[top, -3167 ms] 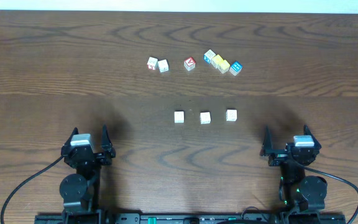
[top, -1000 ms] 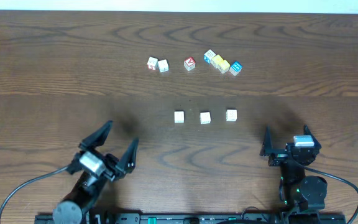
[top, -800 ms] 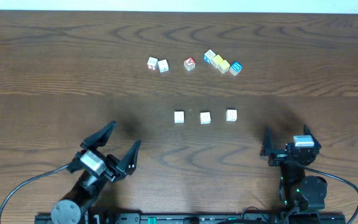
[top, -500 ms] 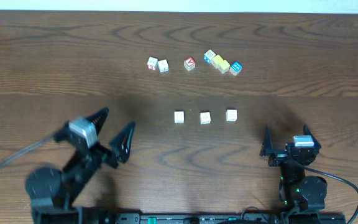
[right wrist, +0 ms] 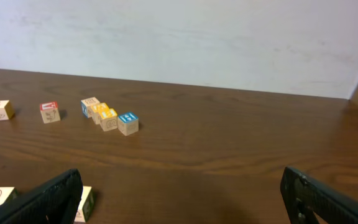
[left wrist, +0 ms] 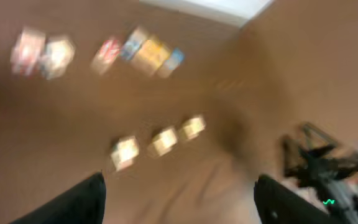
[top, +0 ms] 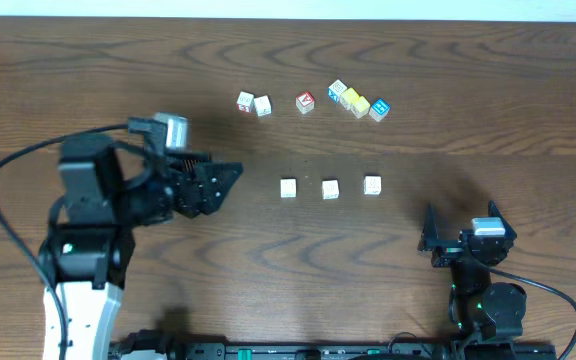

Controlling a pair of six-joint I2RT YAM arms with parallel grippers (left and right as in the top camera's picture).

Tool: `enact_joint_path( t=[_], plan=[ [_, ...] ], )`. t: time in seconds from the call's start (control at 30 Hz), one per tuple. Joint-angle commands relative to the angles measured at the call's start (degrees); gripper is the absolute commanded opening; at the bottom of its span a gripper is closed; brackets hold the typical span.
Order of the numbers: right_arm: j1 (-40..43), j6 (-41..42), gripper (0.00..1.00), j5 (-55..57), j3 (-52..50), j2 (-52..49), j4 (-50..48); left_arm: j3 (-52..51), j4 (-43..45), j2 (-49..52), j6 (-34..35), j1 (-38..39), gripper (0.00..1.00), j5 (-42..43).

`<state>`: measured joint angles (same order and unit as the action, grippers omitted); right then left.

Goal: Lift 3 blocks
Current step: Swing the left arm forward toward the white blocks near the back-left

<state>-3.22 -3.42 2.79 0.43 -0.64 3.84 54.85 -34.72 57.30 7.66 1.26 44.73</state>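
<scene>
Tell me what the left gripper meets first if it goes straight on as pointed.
Likely the bare table beyond the small cream-white cubes; the open left gripper aims along that row of three, though its height is unclear.

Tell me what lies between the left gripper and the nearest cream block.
Nothing: in the overhead view only bare table separates the left gripper from the leftmost cream block.

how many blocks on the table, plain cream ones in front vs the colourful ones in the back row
plain cream blocks: 3
colourful blocks: 7, though the two yellow ones touch and are hard to separate
total: 10
</scene>
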Motion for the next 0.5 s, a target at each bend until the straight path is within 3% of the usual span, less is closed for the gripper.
enact_joint_path(
  t=[0.0, 0.1, 0.13, 0.17, 0.37, 0.47],
  plan=[
    [0.28, -0.50, 0.99, -0.04, -0.11, 0.26, 0.24, 6.23, -8.04, 2.32, 0.52, 7.15, 0.77, -26.95],
    [0.28, -0.52, 0.99, -0.04, -0.11, 0.26, 0.24, 10.71, -15.47, 6.43, 0.57, 15.98, 0.77, -38.53],
    [0.28, -0.50, 0.99, -0.04, -0.11, 0.26, 0.24, 11.32, -15.61, 7.52, 0.55, 18.40, 0.83, -39.04],
    [0.28, -0.50, 0.99, -0.04, -0.11, 0.26, 0.24, 11.41, -14.91, 8.28, 0.55, 20.57, 0.96, -38.82],
    [0.28, -0.52, 0.99, -0.04, -0.11, 0.26, 0.24, 11.34, -8.79, 12.52, 0.57, 29.18, 0.96, -38.25],
    [0.28, -0.50, 0.99, -0.04, -0.11, 0.26, 0.24, 11.37, -4.96, 15.19, 7.76, 29.62, 0.96, -38.21]
  ],
)
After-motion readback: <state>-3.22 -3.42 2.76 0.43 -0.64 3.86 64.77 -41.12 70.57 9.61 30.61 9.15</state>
